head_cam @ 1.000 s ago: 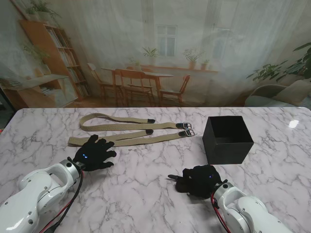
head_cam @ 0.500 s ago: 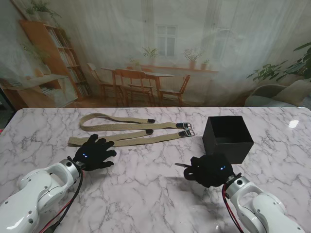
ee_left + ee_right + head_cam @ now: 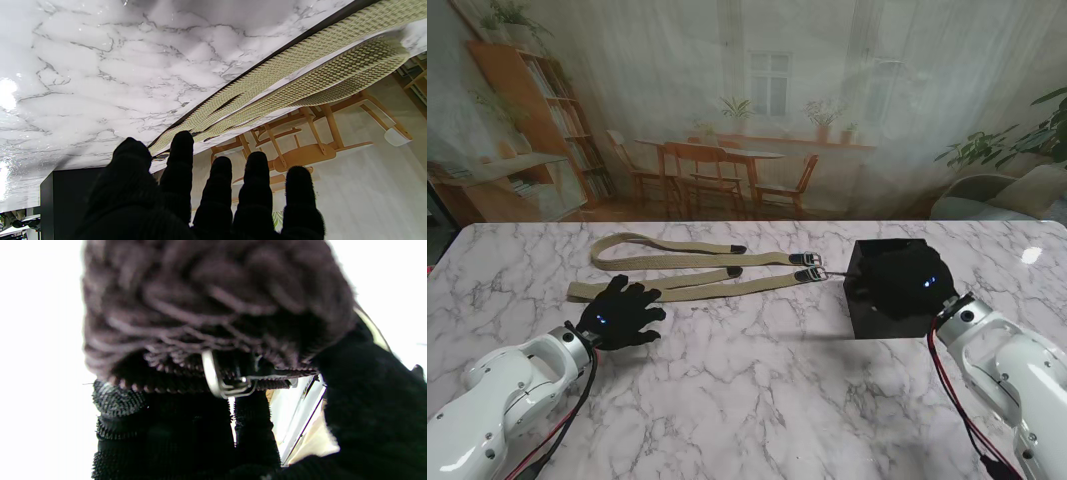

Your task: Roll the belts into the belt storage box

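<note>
Two tan woven belts lie stretched out on the marble table (image 3: 747,390), the farther belt (image 3: 677,252) folded back in a loop and the nearer belt (image 3: 717,287) beside it, their metal buckles (image 3: 810,266) pointing toward the black storage box (image 3: 867,312). My right hand (image 3: 905,280) hovers over the box opening, shut on a rolled dark belt (image 3: 213,306) whose silver buckle (image 3: 222,383) shows in the right wrist view. My left hand (image 3: 622,315) hovers open above the table, fingertips just short of the nearer tan belt (image 3: 300,70).
The box stands at the right centre of the table, a short gap from the belt buckles. In the left wrist view the box (image 3: 66,190) shows past my spread fingers (image 3: 257,193). A printed room backdrop hangs behind the table's far edge.
My right hand has swung from the near centre of the table to the right and away from me, ending above the box with the rolled belt. The left hand has stayed put.
</note>
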Available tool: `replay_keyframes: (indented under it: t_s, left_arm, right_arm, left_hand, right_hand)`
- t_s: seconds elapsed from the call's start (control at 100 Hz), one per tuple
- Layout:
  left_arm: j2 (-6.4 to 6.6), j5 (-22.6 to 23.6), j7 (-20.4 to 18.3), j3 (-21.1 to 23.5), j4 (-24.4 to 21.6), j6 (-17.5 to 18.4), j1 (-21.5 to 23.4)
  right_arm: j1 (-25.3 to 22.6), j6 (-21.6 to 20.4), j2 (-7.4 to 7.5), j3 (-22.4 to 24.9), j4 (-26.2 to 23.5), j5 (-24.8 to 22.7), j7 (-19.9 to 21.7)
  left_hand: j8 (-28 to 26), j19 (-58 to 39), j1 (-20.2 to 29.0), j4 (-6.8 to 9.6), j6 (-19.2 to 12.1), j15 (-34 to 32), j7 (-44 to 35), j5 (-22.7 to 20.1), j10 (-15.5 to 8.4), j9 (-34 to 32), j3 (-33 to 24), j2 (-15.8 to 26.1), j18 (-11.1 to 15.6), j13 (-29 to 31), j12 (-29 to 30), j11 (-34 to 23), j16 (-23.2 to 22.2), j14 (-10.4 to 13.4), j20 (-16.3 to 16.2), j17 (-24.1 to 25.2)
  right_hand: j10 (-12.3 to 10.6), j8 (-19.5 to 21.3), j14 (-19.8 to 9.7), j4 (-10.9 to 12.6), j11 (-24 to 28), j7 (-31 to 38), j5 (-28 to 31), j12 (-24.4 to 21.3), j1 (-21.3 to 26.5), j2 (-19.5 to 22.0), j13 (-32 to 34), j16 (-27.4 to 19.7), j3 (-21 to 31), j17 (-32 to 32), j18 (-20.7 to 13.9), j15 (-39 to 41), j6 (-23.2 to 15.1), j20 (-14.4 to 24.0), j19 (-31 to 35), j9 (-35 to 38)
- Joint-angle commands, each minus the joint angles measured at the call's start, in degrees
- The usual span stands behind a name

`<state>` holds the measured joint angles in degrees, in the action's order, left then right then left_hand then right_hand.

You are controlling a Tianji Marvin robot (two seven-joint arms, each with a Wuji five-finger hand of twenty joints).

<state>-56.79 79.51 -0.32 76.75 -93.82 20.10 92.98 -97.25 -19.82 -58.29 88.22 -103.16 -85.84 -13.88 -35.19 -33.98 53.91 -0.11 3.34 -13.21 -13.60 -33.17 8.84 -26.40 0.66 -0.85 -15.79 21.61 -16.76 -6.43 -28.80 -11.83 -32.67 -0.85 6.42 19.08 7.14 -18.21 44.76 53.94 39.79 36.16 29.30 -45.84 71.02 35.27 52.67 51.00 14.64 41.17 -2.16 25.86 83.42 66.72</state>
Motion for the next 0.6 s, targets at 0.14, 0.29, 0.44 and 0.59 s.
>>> replay_keyframes:
  t_s: [0.14, 0.29, 0.44, 0.59]
  left_arm:
    - [0.04, 0.00, -0.35, -0.10, 0.29, 0.23, -0.25]
    - [0.05, -0.03, -0.56, -0.15, 0.25, 0.30, -0.25]
    - [0.07, -0.10, -0.83, -0.28, 0.26, 0.55, -0.43]
    - [0.08, -0.23, -0.96, -0.51, 0.38, 0.63, -0.64]
  right_arm:
    - [7.80, 0.26, 1.91, -0.57, 4.37, -3.30, 1.24]
    - [12.05, 0.65, 2.94, -2.14, 8.08, -6.78, 2.50]
    - [15.03, 0.94, 3.81, -3.85, 10.90, -9.91, 3.90]
    - [16.67, -0.30, 4.54, -5.42, 12.37, -12.08, 5.58]
  left_hand:
    - [-0.25, 1.49, 0.62, -1.13, 0.42, 0.57, -0.36, -0.83, 0.42, 0.97, 0.72, 1.55, -2.15, 1.15, -0.56, 0.39, -0.02, -0.22, 1.03, 1.06]
    - [-0.21, 1.47, 0.60, -1.12, 0.47, 0.56, -0.37, -0.86, 0.43, 1.02, 0.69, 1.57, -2.15, 1.17, -0.57, 0.41, -0.02, -0.25, 1.02, 1.07]
    - [-0.20, 1.47, 0.58, -1.11, 0.43, 0.57, -0.37, -0.81, 0.42, 1.08, 0.68, 1.62, -2.14, 1.12, -0.56, 0.42, -0.02, -0.19, 1.03, 1.05]
    - [-0.20, 1.47, 0.60, -1.11, 0.38, 0.56, -0.38, -0.78, 0.43, 1.09, 0.68, 1.57, -2.12, 1.10, -0.57, 0.41, -0.04, -0.19, 1.02, 1.07]
  right_hand:
    - [-5.31, 4.72, -1.41, 3.54, 3.82, 9.23, 7.54, 2.46, 12.47, 8.36, 3.24, 1.76, 8.73, -0.31, -1.70, 4.14, -13.22, 0.71, -0.27, 2.31]
    - [-5.84, 4.83, -1.67, 3.52, 3.65, 9.20, 7.26, 2.48, 12.30, 8.63, 2.98, 1.78, 8.55, -0.61, -2.29, 3.57, -13.89, 0.65, -0.82, 2.05]
    - [-6.24, 4.63, -1.98, 3.50, 3.48, 9.04, 7.23, 2.50, 12.16, 8.94, 2.59, 1.82, 8.22, -1.12, -2.79, 3.00, -14.97, 0.65, -1.37, 1.74]
    - [-6.80, 4.26, -2.24, 3.53, 3.36, 8.86, 7.41, 2.63, 12.03, 9.26, 1.89, 1.89, 7.84, -2.12, -3.40, 2.40, -16.51, 0.79, -1.92, 1.28]
